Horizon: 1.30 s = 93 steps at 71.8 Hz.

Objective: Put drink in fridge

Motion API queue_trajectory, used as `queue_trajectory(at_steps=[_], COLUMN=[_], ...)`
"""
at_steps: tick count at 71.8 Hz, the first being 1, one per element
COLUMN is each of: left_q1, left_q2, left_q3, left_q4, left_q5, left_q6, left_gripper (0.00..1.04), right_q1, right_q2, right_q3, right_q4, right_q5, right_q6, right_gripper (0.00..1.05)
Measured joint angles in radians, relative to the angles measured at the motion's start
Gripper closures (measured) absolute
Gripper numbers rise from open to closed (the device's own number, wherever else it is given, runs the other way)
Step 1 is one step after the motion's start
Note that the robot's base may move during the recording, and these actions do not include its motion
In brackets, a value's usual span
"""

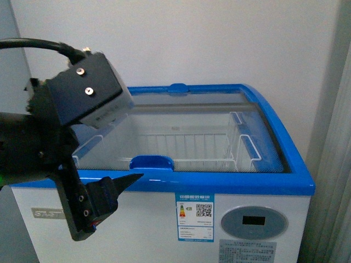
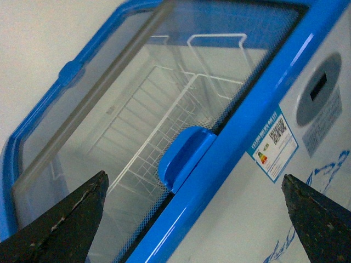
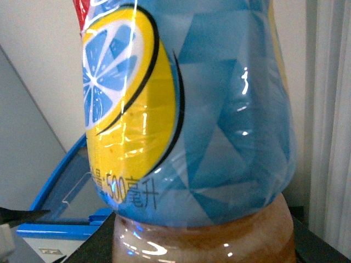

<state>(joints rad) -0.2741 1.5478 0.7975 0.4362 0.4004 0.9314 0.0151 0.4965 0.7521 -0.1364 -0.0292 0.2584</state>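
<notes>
The fridge [image 1: 164, 219] is a white chest with a bright blue top rim [image 1: 230, 182]. Its sliding glass lid [image 1: 181, 131] lies across the top, with white wire baskets [image 1: 186, 148] under it. A blue lid handle [image 1: 152, 161] sits at the front edge. My left gripper [image 2: 193, 176] is open, its two dark fingertips [image 2: 82, 211] spread either side of that handle [image 2: 184, 156], just short of it. One left finger [image 1: 112, 189] shows in the front view. My right gripper [image 3: 203, 249] is shut on the drink bottle [image 3: 219, 109], which has a blue label, a yellow lemon picture and brown liquid.
A white wall stands behind the fridge. A grey vertical panel [image 1: 335, 164] is close at its right. The fridge front carries an energy label [image 1: 194, 216] and an oval grey control panel [image 1: 254, 222]. The fridge's blue rim [image 3: 60, 175] shows beside the bottle.
</notes>
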Motion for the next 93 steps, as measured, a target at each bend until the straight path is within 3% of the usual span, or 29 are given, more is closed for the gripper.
queue_trajectory(at_steps=[20,61,75,93], left_q1=[0.003,0.025,0.027,0.029], left_q2=[0.193,0.521,0.661,0.958], left_q3=[0.174,0.550,0.816,1.382], left_q4=[-0.030,-0.078,-0.169,-0.370], left_q5=[0.000,-0.011,-0.035,-0.198], left_q6=[0.187,0.193,0.168,0.126], left_gripper=[0.08,0.08,0.08,0.08], right_q1=[0.000,0.000,0.001,0.001], right_q2=[0.000,0.000,0.000,0.000], right_q3=[0.000,0.000,0.000,0.000], right_q4=[0.000,0.000,0.000,0.000], right_q5=[0.000,0.003,-0.002,0.000], right_q6=[0.000,0.000,0.000,0.000], right_gripper=[0.61,0.61,0.61,0.61])
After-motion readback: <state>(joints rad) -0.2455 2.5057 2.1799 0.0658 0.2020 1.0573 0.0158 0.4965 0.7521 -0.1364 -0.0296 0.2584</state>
